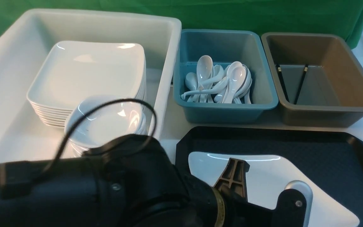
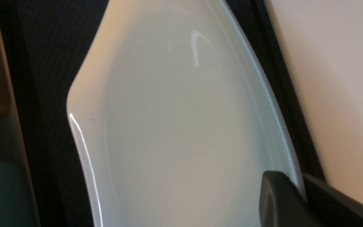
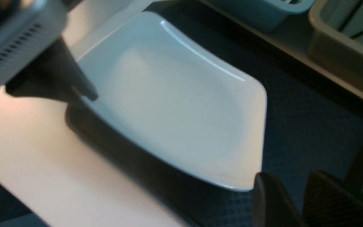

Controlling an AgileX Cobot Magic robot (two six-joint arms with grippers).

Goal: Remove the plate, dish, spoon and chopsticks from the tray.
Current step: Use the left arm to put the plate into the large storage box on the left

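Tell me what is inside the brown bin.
Two black chopsticks lie in the brown bin, gold-banded ends toward its far wall. Its near floor is hidden behind the front wall.

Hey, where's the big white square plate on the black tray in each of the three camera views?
Front view: the large glossy white square plate lies lower right of centre, partly behind the left arm.
Left wrist view: it fills the middle of the picture.
Right wrist view: it spans the centre.
Shared landmark: the black diamond-textured plastic tray beneath it, seen in all three.
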